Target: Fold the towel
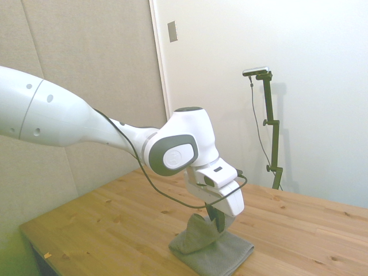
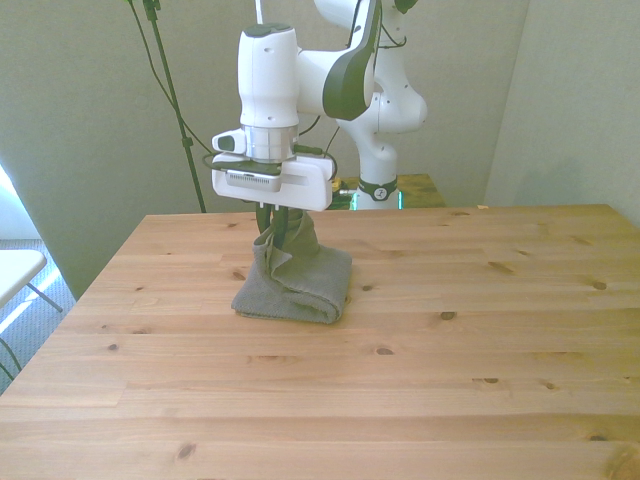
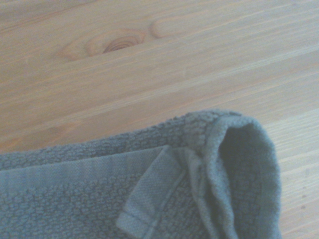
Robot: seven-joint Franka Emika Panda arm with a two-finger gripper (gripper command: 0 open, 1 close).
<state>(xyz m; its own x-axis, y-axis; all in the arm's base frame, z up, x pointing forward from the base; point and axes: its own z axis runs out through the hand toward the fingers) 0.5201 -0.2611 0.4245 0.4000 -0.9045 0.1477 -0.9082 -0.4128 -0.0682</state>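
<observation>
Grey towel [image 2: 300, 285] on the counter [image 2: 420, 380], directly beneath the hand [image 2: 277, 222], with one edge hauled up into a peak between the fingers and the rest lying in a thick, doubled pad below. Pinched narrow on that raised cloth, going by the front view (fingers dark and thin, half buried in the folds). Same story from the side: towel [image 1: 215, 248] peaked under the hand [image 1: 214, 221], flat part spreading out beneath and slightly past it. Close up from the wrist, towel [image 3: 149, 194] showing terry loops, a hemmed corner flipped over, and a rolled lip curling open beside bare wood.

Mid-fold, by the look of it, with the lifted edge not yet laid down. Risks from here: a thin pinch on thick terry, so the edge could slide out partway through the carry and drop short. Dragging too low could bunch the lower layer along with it and skew the stack. Releasing off-line would leave that curled lip gaping instead of flat.

Arm coming in long and low, wrist bent sharply so the hand points straight down at the counter, close above the cloth, cable looping slack under the wrist.
</observation>
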